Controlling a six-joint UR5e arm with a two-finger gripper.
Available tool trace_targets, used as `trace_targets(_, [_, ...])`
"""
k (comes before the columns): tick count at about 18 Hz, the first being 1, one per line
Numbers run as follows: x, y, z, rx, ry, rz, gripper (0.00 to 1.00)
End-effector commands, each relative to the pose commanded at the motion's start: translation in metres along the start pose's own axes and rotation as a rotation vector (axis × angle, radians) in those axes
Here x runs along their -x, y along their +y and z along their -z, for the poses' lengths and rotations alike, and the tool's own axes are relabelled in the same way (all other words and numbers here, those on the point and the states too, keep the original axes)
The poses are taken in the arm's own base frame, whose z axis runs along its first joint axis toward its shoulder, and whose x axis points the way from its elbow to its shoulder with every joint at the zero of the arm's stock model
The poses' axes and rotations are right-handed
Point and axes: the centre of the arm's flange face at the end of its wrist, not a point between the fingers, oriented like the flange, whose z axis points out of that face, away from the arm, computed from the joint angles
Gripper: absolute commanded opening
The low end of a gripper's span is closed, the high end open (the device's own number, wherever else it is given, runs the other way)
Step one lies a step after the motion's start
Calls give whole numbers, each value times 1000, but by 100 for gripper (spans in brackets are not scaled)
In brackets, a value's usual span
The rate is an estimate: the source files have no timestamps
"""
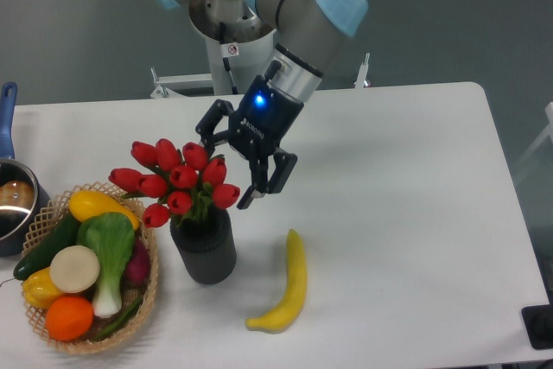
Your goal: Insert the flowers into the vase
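Note:
The flowers [177, 177], a bunch of red tulips with dark green leaves, stand upright in the vase [205, 248], a short dark grey ribbed cylinder left of the table's centre. Their stems are hidden inside it. My gripper [232, 170] hangs just right of and behind the buds, tilted down to the left. Its fingers are spread and hold nothing. The right finger [270, 177] is clear of the buds; the left finger [210, 123] sits close behind the top of the bunch.
A wicker basket [147, 300] with vegetables and fruit, including a green-and-white leafy one [110, 248], stands at the front left. A steel pot with a blue handle [7, 110] is at the left edge. A banana [287, 287] lies right of the vase.

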Motion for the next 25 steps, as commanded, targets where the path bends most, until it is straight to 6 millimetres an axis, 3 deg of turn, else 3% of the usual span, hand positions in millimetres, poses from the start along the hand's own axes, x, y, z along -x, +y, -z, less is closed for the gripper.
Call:
trace_targets(5, [4, -14, 31, 148, -122, -50, 100])
trace_targets(11, [-5, -15, 42, 185, -121, -41, 100])
trace_targets(16, [-8, -15, 68, 379, -188, -43, 100])
trace_targets(19, [-4, -36, 92, 474, -269, -99, 100])
trace_targets(22, [-18, -37, 109, 641, -274, -139, 100])
trace_targets(25, [-15, -40, 120, 708, -265, -201, 100])
